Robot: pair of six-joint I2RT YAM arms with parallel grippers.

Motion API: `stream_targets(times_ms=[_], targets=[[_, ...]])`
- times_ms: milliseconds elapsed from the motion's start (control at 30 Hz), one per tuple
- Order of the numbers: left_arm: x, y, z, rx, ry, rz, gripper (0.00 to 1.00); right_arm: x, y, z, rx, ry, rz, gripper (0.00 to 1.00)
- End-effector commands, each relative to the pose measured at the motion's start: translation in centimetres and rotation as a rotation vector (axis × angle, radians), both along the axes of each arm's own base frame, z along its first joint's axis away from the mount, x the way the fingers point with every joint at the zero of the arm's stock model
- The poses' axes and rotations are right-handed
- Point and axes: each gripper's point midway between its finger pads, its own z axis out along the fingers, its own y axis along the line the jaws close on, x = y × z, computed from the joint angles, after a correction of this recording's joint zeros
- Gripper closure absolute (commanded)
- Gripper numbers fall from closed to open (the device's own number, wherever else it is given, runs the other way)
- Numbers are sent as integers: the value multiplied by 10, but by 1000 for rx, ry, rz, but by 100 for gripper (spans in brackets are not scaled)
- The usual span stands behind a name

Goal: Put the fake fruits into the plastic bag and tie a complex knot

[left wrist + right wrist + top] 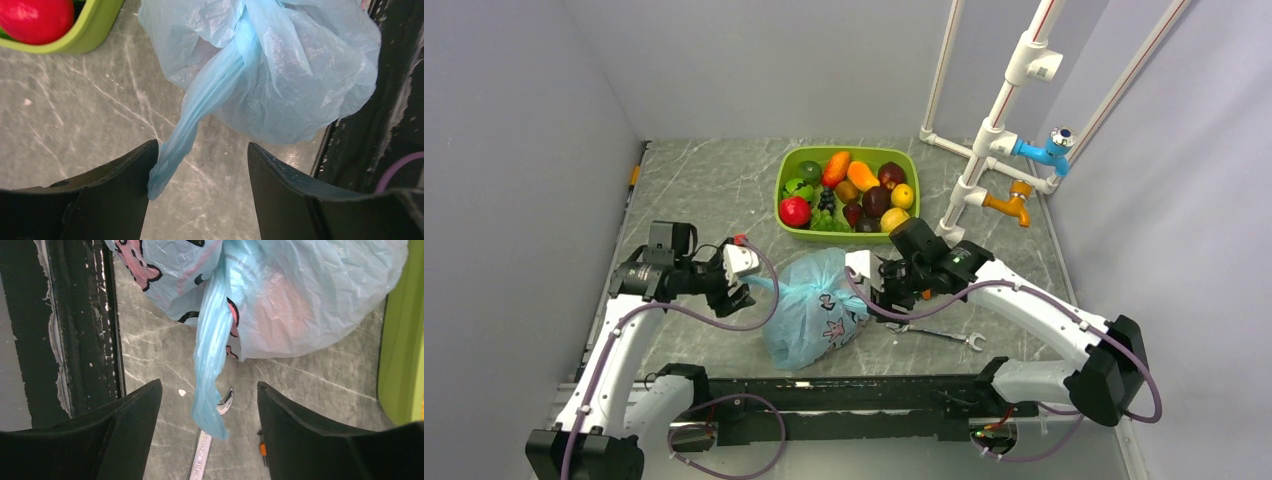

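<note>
Plastic bag [809, 312], light blue and bulging, sits on the grey table [704, 190] between the two grippers, its top gathered and a twisted tail running out to each side. The left tail [192, 120] reaches the left gripper [202, 150], whose fingers stand wide apart; its tip just touches the inner face of one finger, unclamped. The right tail [210, 365] hangs between the spread fingers of the right gripper [210, 390], free of both. Behind the bag, fake fruits [864, 195] fill the lime-green tray [854, 151]. A wrench [939, 336] lies near the right gripper.
</note>
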Motion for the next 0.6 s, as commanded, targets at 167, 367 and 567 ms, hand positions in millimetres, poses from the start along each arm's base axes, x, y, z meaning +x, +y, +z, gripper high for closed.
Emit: stream_targets(times_ms=[167, 367, 567], targets=[[33, -23, 1, 91, -237, -167, 36, 6, 29, -16, -10, -3, -7, 61], [25, -36, -18, 115, -119, -184, 81, 15, 28, -11, -20, -39, -64, 100], [22, 9, 15, 39, -22, 68, 100, 29, -10, 39, 13, -180, -163, 100]])
